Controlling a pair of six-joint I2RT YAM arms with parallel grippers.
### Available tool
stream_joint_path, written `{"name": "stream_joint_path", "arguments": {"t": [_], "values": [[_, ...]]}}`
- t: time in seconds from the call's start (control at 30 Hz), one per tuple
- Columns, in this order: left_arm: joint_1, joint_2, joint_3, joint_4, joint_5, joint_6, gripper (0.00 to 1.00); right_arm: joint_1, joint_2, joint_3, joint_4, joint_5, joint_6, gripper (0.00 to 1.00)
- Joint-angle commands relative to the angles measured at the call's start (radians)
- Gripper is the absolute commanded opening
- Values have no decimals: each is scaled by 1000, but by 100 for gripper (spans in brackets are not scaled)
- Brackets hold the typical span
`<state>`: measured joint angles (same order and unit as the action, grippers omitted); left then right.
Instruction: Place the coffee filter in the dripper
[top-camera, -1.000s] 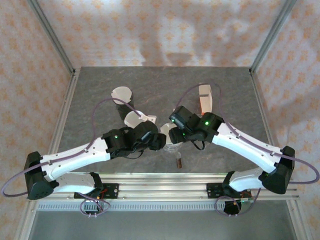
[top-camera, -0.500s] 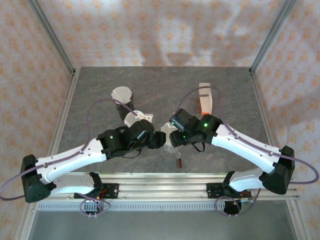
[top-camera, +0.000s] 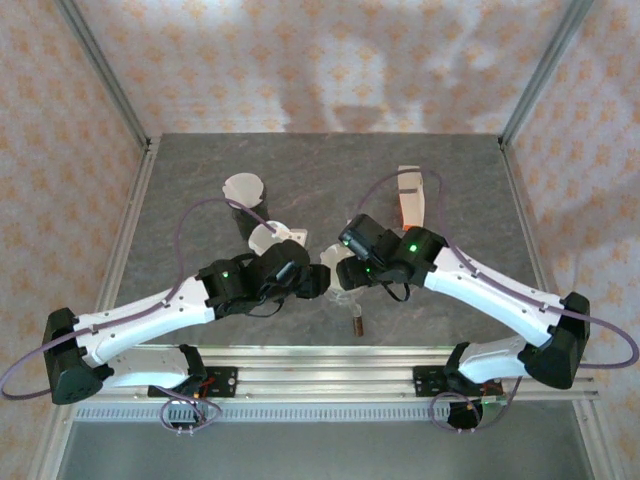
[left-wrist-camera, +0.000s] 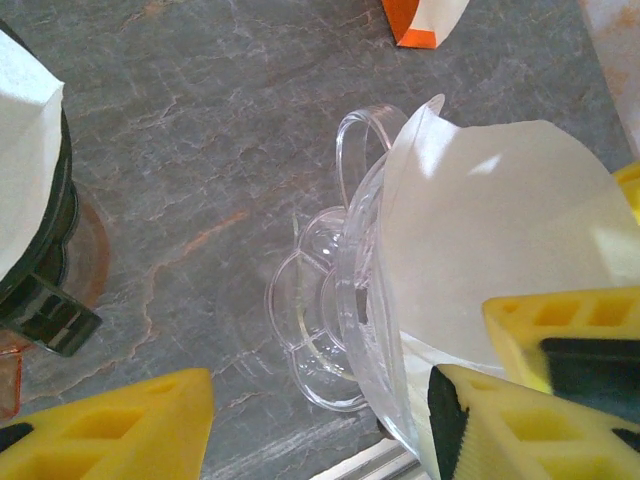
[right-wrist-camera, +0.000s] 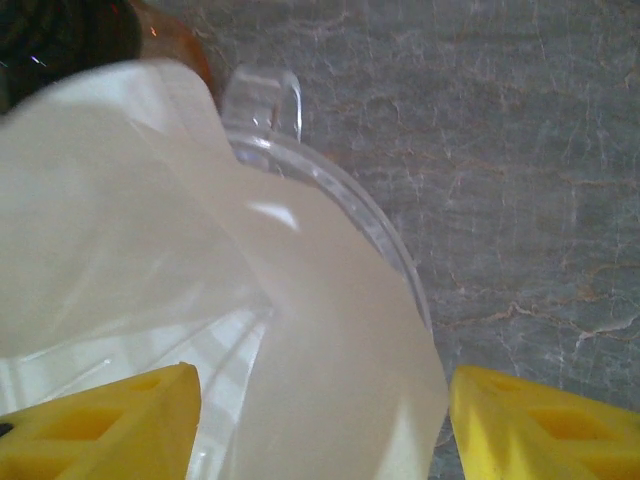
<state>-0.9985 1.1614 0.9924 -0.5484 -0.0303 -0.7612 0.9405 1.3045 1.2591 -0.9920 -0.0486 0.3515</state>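
The clear plastic dripper (left-wrist-camera: 350, 300) stands on the grey table near the front, its handle (left-wrist-camera: 358, 140) pointing away. The white paper coffee filter (left-wrist-camera: 490, 240) sits in its cone, the top edge rising above the rim. My left gripper (left-wrist-camera: 320, 425) is open. The dripper's wall lies between its fingers, close to the right finger (left-wrist-camera: 530, 420). My right gripper (right-wrist-camera: 325, 425) is open too, straddling the filter (right-wrist-camera: 330, 360) and the dripper rim (right-wrist-camera: 380, 235) from above. Seen from the top camera, both grippers (top-camera: 318, 280) (top-camera: 347, 272) meet over the dripper (top-camera: 345, 298).
A dark carafe with a white filter on it (top-camera: 245, 190) stands at the back left, and another white filter holder (top-camera: 268, 238) is beside my left arm. An orange-and-white pack (top-camera: 410, 195) lies at the back right. A small brown object (top-camera: 358, 323) sits by the front edge.
My left arm has risen a little. The right gripper's jaws have spread slightly around the filter.
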Motion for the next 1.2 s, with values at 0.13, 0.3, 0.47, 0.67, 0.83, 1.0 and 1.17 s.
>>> {"name": "stream_joint_path", "arguments": {"t": [0.13,0.3,0.47,0.67,0.83,1.0,1.17], "values": [[14,0,-17,5,-3,-3,60,-56,63,52,12,-16,-11,68],[17,1,-23,15,4,-4,60,-63,100,40,11,-31,-26,68],[21,6,-22,19,9,-4,60,-73,120,25,10,-30,-30,69],[22,12,-24,20,16,-4,60,-78,131,4,8,-18,-41,69],[22,18,-25,26,22,-7,60,-78,149,-15,16,-21,-50,69],[24,22,-27,30,23,-9,60,-78,155,-27,24,-20,-56,69],[27,10,-32,32,25,-13,65,-78,169,-43,32,-23,-58,69]]}}
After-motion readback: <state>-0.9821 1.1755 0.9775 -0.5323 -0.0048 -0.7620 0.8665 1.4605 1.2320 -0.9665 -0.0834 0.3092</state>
